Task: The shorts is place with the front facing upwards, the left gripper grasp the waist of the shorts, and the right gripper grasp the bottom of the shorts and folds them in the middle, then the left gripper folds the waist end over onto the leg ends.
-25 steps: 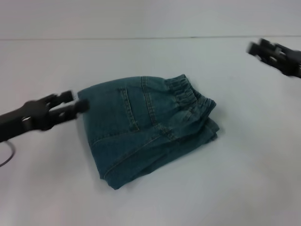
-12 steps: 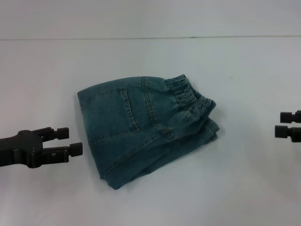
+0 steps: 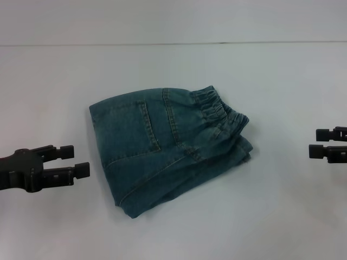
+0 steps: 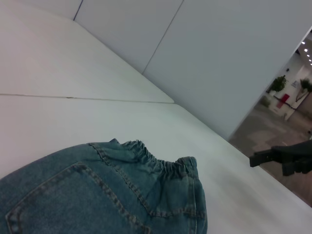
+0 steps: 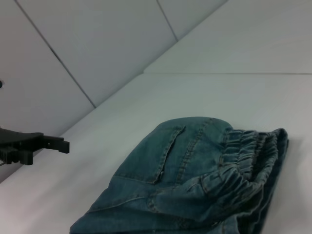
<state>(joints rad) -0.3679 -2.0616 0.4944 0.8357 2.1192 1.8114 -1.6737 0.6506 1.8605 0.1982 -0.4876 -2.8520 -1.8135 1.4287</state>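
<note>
Only obstacle on the table [image 3: 282, 216]: the shorts [image 3: 162, 146], folded into a low bundle mid-surface. Bare tabletop separates the bundle from the left gripper [image 3: 76, 161] and the right gripper [image 3: 317, 143], the left close to it, the right well apart from it, both with jaws parted.

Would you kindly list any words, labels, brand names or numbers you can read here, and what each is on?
None can be read.
The folded shorts show only plain denim, seams and a pocket.
The left gripper and right gripper carry no visible markings.
</note>
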